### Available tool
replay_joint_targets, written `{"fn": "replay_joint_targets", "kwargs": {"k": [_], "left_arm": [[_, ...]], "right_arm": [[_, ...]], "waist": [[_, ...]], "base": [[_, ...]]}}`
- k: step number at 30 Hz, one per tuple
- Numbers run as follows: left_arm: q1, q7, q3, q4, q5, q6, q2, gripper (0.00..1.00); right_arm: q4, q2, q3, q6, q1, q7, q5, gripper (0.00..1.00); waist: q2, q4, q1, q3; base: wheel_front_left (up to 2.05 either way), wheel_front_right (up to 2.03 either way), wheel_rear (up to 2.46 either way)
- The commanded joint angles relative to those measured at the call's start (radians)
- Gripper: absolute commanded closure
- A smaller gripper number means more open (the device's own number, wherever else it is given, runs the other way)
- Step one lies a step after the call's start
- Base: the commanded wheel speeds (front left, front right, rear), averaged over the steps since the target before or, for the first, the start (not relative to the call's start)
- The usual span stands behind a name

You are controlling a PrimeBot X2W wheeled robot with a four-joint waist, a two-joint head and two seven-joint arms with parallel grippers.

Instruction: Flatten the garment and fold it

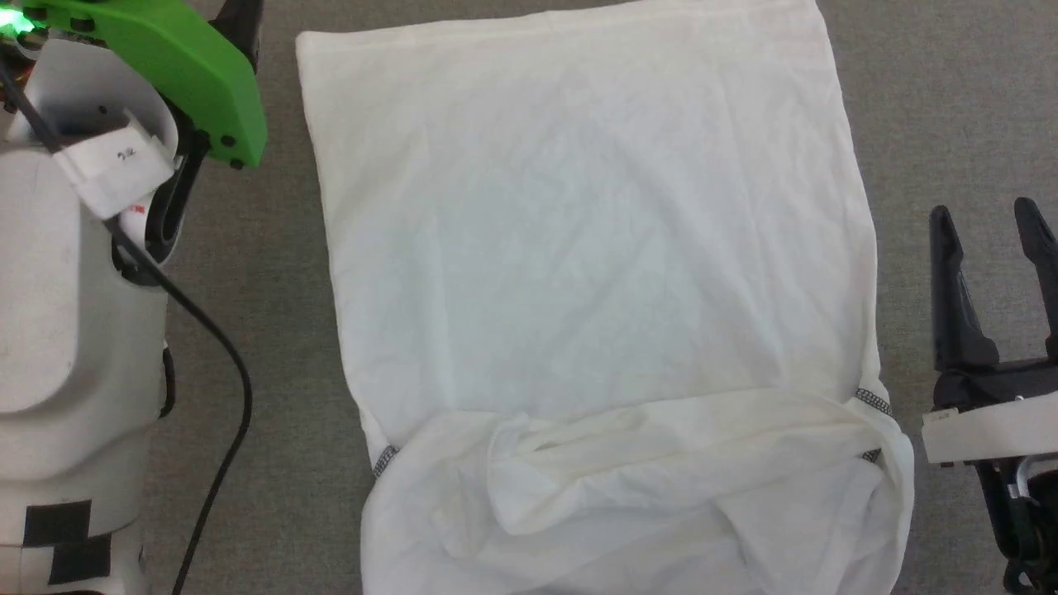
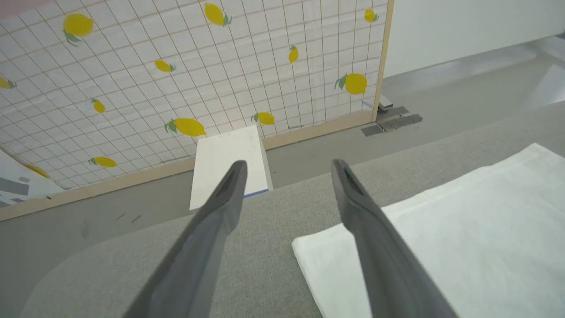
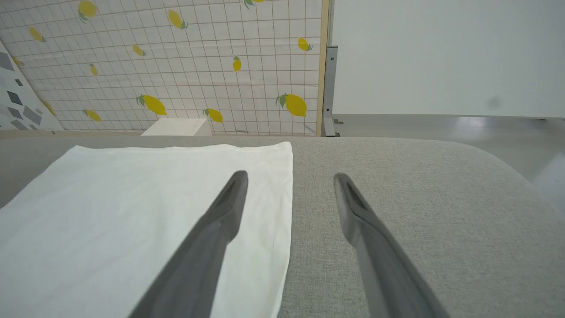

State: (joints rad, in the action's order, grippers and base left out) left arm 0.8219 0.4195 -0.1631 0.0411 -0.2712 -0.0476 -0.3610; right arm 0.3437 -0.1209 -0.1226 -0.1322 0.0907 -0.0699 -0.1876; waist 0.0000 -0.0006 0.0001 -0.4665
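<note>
right gripper (image 1: 984,213): it is at the near right. the two dark fingers stand wide apart and hold nothing.
right gripper and garment: the gripper is just beside the right edge of the garment (image 1: 595,248), not touching it, near a short piece of grey-and-white trim (image 1: 872,401). in the right wrist view one finger (image 3: 220,221) shows over the border of the cloth and the other over the bare grey surface (image 3: 419,212).
near part of garment: the cloth is bunched and turned over on itself here, with soft folds. a second piece of trim (image 1: 384,460) shows at the left side.
middle of garment: it lies flat on the grey surface, with only light wrinkles.
left arm (image 1: 74,289): pale, with a green cover (image 1: 173,66); a black cable (image 1: 223,388) hangs down from it.
left gripper (image 2: 289,163): the fingers are spread wide and nothing is between them.
left gripper and garment: the gripper is to the left of the far left corner of the cloth. in the left wrist view this corner lies partly behind one finger (image 2: 375,234), and the rest of the gripper shows over the bare surface.
far edge of garment: a straight hem, close to the far side of the surface.
beyond the surface: a white box (image 2: 229,163) stands on the floor, in front of a screen with a lemon pattern (image 2: 176,66); beside the screen is a plain white wall (image 3: 441,53).
</note>
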Motion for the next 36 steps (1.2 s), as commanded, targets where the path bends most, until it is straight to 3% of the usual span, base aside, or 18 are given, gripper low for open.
{"fn": "replay_joint_targets", "kwargs": {"k": [1, 8, 17, 18, 19, 24, 29, 32, 36], "left_arm": [[0.024, 0.018, -0.002, 0.019, 0.006, 0.0, -0.009, 0.0], [0.039, 0.124, 0.014, 0.117, 0.0, 0.028, -0.043, 0.0], [0.02, 0.196, 0.039, 0.134, -0.006, 0.067, -0.076, 0.0], [0.017, 0.202, 0.039, 0.134, -0.006, 0.069, -0.08, 0.86], [0.012, 0.209, 0.039, 0.136, -0.013, 0.067, -0.079, 1.0], [-0.007, 0.196, 0.037, 0.124, -0.041, 0.057, -0.062, 1.0], [-0.011, 0.144, 0.027, 0.125, -0.044, 0.055, -0.043, 1.0], [-0.011, 0.124, 0.011, 0.132, -0.047, 0.05, -0.025, 1.0], [-0.007, 0.098, 0.001, 0.133, -0.056, 0.052, 0.001, 1.0]], "right_arm": [[-0.01, -0.005, 0.009, 0.002, 0.022, 0.009, -0.007, 0.0], [-0.06, -0.007, 0.024, 0.002, 0.055, 0.038, -0.03, 0.0], [-0.088, -0.013, 0.024, 0.002, 0.076, 0.055, -0.047, 0.0], [-0.09, -0.015, 0.024, 0.002, 0.078, 0.056, -0.049, 0.0], [-0.091, -0.017, 0.023, 0.002, 0.08, 0.057, -0.049, 0.0], [-0.072, -0.04, 0.011, 0.002, 0.1, 0.044, -0.076, 0.0], [-0.005, -0.167, -0.011, 0.002, 0.206, -0.028, -0.118, 0.0], [0.024, -0.248, -0.016, 0.002, 0.329, -0.131, -0.157, 0.0], [-0.011, -0.302, 0.011, 0.002, 0.515, -0.335, -0.234, 0.0]], "waist": [[0.0, -0.046, -0.0001, -0.102], [0.0, -0.105, -0.0001, -0.176], [0.0, -0.139, -0.0001, -0.222], [0.0, -0.141, -0.0001, -0.225], [0.0, -0.142, -0.0001, -0.227], [0.0, -0.126, -0.0001, -0.221], [0.0, -0.098, -0.0001, -0.192], [0.0, -0.077, -0.0001, -0.178], [0.0, -0.049, -0.0001, -0.174]], "base": [[0.0, 0.0, 0.0], [0.0, 0.0, 0.0], [0.0, 0.0, 0.0], [0.0, 0.0, 0.0], [0.0, 0.0, 0.0], [0.0, 0.0, 0.0], [0.0, 0.0, 0.0], [0.0, 0.0, 0.0], [0.0, 0.0, 0.0]]}}
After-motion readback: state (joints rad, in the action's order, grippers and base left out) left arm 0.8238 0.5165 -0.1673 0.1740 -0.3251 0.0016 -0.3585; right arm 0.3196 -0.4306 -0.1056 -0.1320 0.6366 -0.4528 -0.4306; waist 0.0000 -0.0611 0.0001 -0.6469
